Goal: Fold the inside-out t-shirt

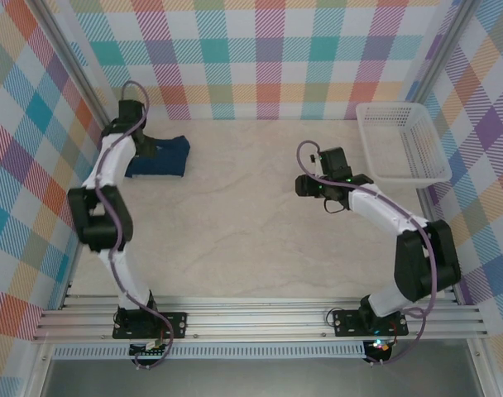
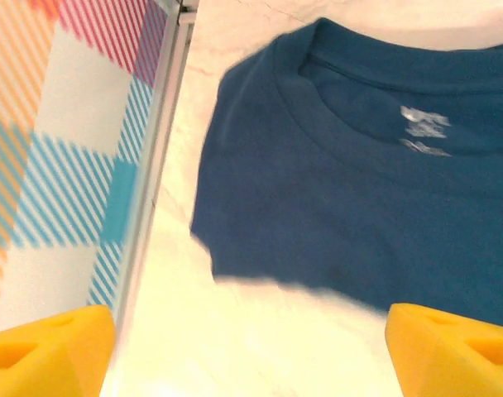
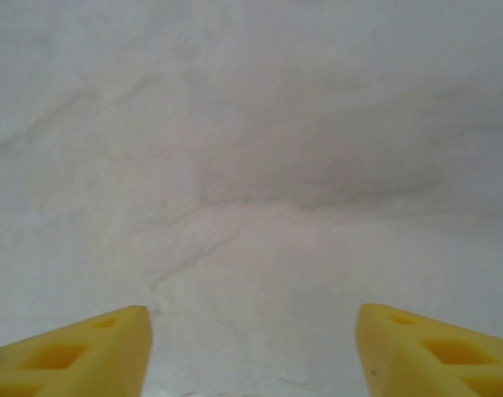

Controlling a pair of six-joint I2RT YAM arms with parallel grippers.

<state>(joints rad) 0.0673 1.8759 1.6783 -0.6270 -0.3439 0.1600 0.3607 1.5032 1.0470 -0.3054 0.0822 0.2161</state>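
Top external view: inside-out t-shirt (image 1: 167, 155) lies in a compact dark blue bundle at the table's (image 1: 235, 248) far left, by the wall.
Left gripper (image 2: 251, 351): fingers spread, nothing between them, hovering at the shirt's edge, collar visible.
Right gripper (image 3: 251, 347): fingers spread over bare tabletop, right of centre.
Basket (image 1: 440, 172): white, far right.
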